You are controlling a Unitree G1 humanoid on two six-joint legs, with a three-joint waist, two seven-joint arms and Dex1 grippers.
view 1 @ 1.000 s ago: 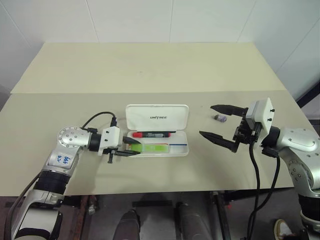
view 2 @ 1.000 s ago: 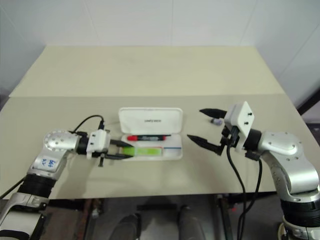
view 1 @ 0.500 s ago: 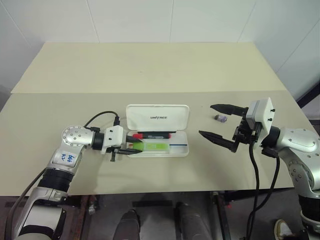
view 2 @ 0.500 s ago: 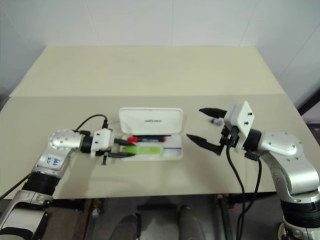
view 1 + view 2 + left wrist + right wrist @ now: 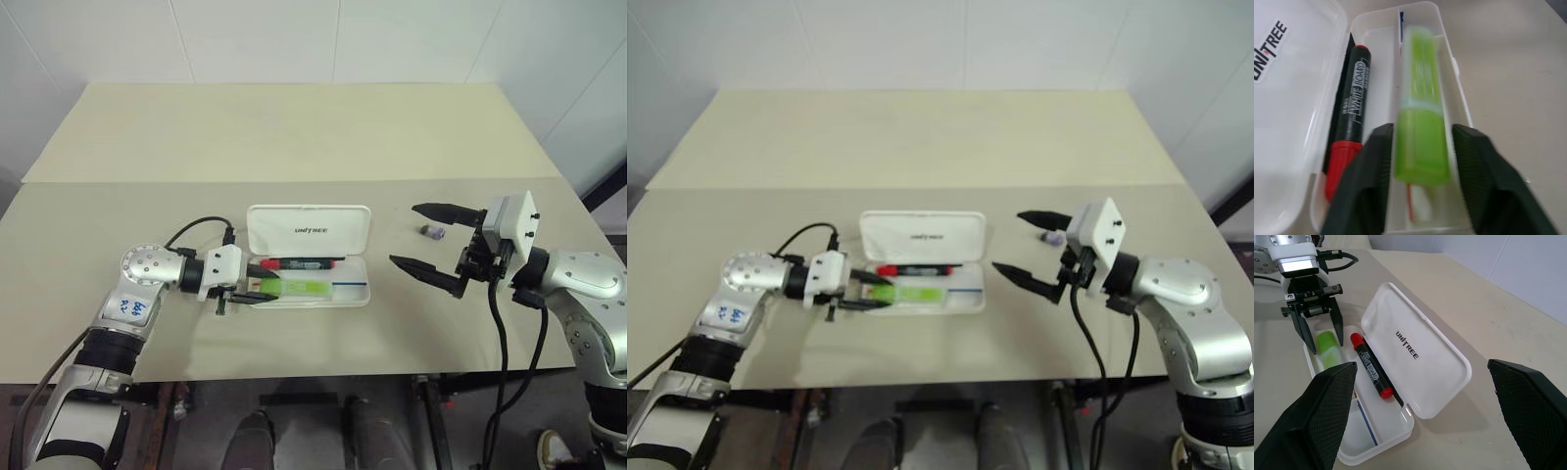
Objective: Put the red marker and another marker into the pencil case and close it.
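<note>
The pencil case (image 5: 358, 292) lies open on the desk (image 5: 294, 137), holding the red marker (image 5: 299, 263) and another marker (image 5: 302, 286). Left fingers (image 5: 1369, 176) are apart beside the green one, right fingers (image 5: 423, 267) wide open, empty

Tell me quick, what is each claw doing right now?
Left gripper: open, fingers either side of the green highlighter lying in the pencil case, not clamping it.
Right gripper: wide open, holding nothing.

We see a glossy white plastic pencil case (image 5: 1415, 362), a translucent green marker (image 5: 1421, 132), and a matt beige table (image 5: 294, 137).
</note>
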